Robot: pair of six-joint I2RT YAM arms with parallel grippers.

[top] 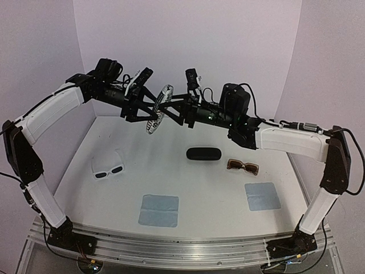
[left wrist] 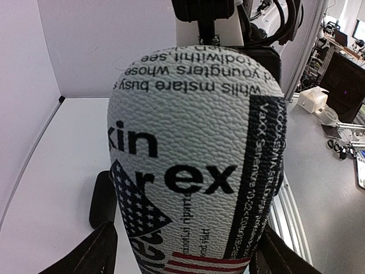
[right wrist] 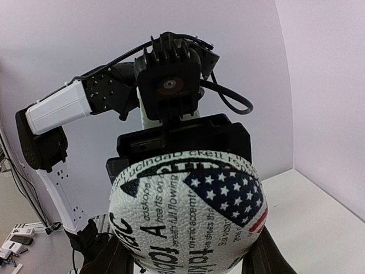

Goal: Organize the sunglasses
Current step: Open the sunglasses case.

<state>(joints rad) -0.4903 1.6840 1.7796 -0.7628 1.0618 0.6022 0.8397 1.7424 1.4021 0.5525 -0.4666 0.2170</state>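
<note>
The white sunglasses (top: 108, 169) lie on the table at the left, and the brown sunglasses (top: 242, 166) lie at the right. Neither gripper touches them. A printed black-and-white case (top: 158, 108) hangs in the air over the back of the table, held by my right gripper. My left gripper (top: 146, 107) is closing on its left end and my right gripper (top: 173, 107) is shut on its right end. The case fills the left wrist view (left wrist: 194, 160) between my left gripper (left wrist: 185, 257) fingers. It also fills the right wrist view (right wrist: 188, 217) between my right gripper (right wrist: 185, 262) fingers.
A black oval case (top: 203, 154) lies at mid-table, just left of the brown sunglasses. Two pale blue cloths lie nearer the front, one left of centre (top: 159, 210) and one at the right (top: 262, 196). Walls close in the table at the back and sides.
</note>
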